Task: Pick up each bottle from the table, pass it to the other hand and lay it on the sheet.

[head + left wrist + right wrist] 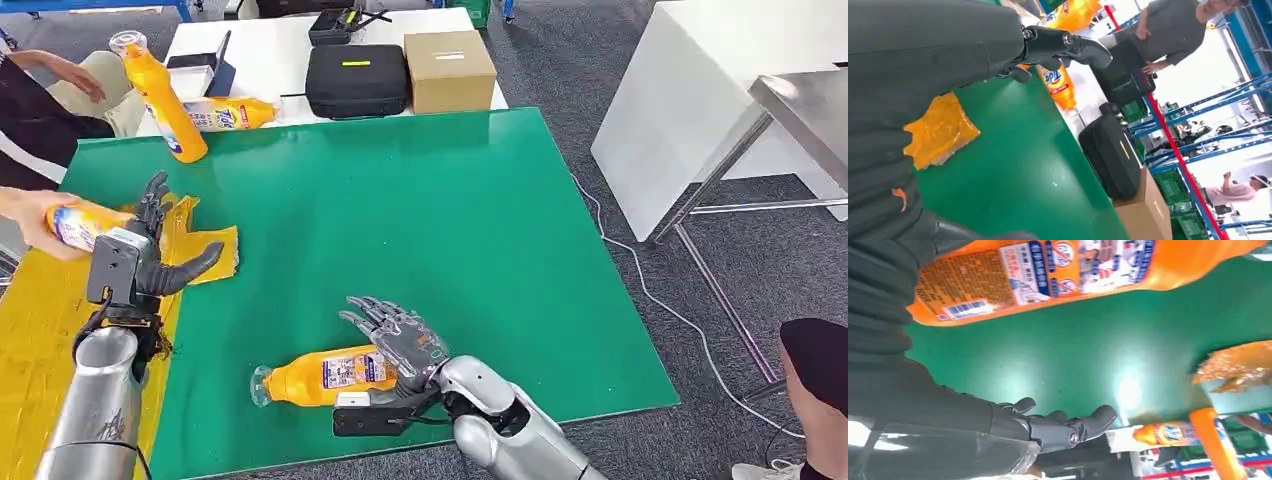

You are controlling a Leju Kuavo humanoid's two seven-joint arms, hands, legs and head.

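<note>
While both arms reached over the green counter (420,220):
Right robot hand (405,345): fingers spread, holding nothing, just beside the base end of the lying bottle (325,378).
Left robot hand (140,255): fingers spread, empty, over the yellow sheet (40,330).
Lying bottle: orange, on its side on the counter, apart from the sheet.
Person's hand (25,215): gripped a second bottle (80,225) touching the left robot hand.
Far corner of the counter: upright bottle (160,100).

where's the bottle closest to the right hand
In the head view the orange detergent bottle lies on its side near the front edge of the green table, right beside the right hand, cap pointing left.
</note>
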